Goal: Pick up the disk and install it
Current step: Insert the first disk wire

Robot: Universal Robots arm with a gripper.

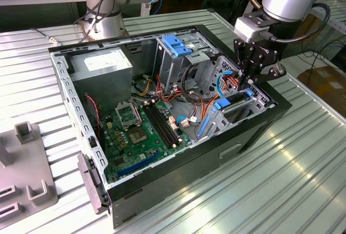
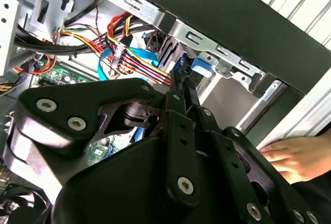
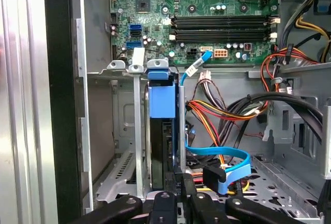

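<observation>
One flat silver metal disk in its blue plastic bracket (image 3: 161, 131) stands on edge in the drive bay of the open black computer case (image 1: 254, 131), beside the green motherboard (image 1: 143, 131). Risk, as judged: snagging the adjacent blue data cable (image 3: 227, 164) or jamming in the bay. The arm points straight down; the gripper (image 1: 250, 85) has its jaws pressed together, seemingly pinching the disk's upper edge.
</observation>
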